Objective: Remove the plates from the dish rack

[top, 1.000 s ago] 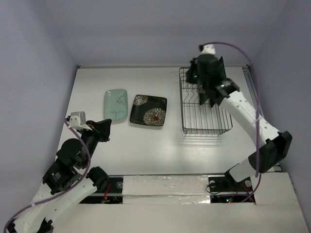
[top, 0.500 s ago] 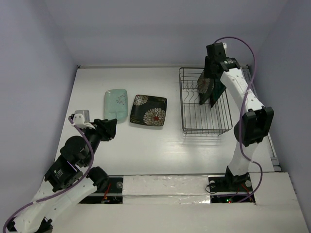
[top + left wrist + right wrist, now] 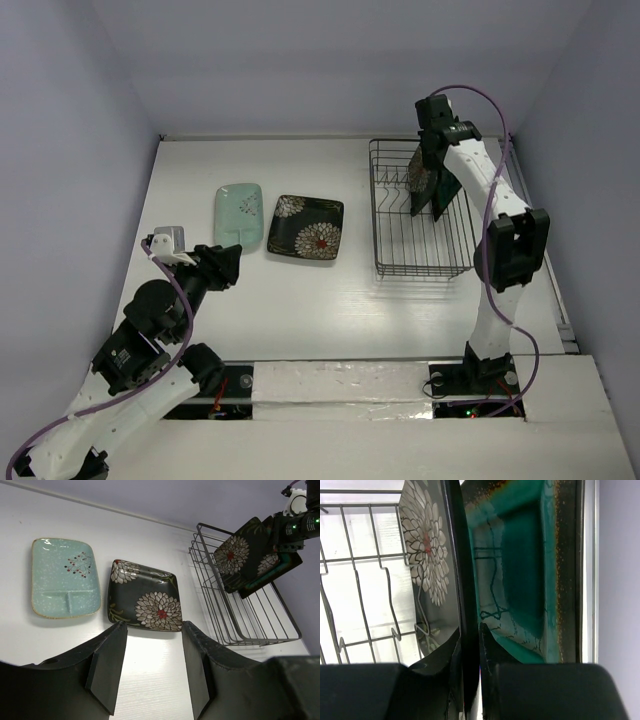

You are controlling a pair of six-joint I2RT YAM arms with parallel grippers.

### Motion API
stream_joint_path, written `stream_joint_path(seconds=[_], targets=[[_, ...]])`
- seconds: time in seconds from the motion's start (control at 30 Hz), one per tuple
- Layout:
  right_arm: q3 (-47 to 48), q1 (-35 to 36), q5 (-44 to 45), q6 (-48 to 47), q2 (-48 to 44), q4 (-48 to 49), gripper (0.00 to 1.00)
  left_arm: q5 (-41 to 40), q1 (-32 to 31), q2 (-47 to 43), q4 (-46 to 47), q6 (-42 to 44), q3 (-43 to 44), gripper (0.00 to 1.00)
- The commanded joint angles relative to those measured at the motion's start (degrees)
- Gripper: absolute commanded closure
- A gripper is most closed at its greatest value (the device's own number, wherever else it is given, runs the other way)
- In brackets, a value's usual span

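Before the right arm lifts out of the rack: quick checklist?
1. Grip: right gripper pinches the racked flower plate by its rim: ok.
2. Single plate: teal plate sits outside the pinch, beyond one finger: ok.
3. Plate's lower edge free of the dish rack wires: cannot tell, hidden.
4. Other arm: left gripper open, away from the rack: ok.
5. Set-down: bare table beside the mint plate and flat flower plate: ok.

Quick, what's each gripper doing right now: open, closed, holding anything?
Left gripper: jaws open, holding nothing.
Right gripper: jaws shut on the edge of the black flowered plate.
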Motion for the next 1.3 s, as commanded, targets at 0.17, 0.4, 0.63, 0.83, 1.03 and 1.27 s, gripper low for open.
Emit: stream_joint_path(seconds=[0.17, 0.4, 0.63, 0.83, 1.03, 1.27], targets=[[3.00, 1.64, 8.71, -3.77, -10.80, 3.43, 1.00, 0.56, 0.13, 0.33, 2.20, 0.30, -0.53, 0.55], [5.90, 3.66, 8.63, -1.13, -17.91, 4.13, 1.00, 0.56, 0.13, 0.24, 2.20, 0.30, -0.53, 0.55], [-5.04, 11.82, 5.64, 7.91, -28.11, 12.91, 1.00, 0.38, 0.13, 0.15, 2.38, 0.22, -0.53, 0.54], [-21.32, 24.57, 0.73, 25.56, -32.78, 34.43, 1.00, -0.05, 0.13, 0.15, 2.03, 0.04, -0.53, 0.53], [-28.99, 30.64, -1.05, 41.83, -27.96, 49.65, 1.00, -0.67, 0.13, 0.15, 1.76, -0.31, -0.44, 0.52], [-33.30, 31.88, 0.01, 54.67, -21.11, 57.14, 1.00, -0.14, 0.13, 0.76, 1.94, -0.05, -0.45, 0.52]])
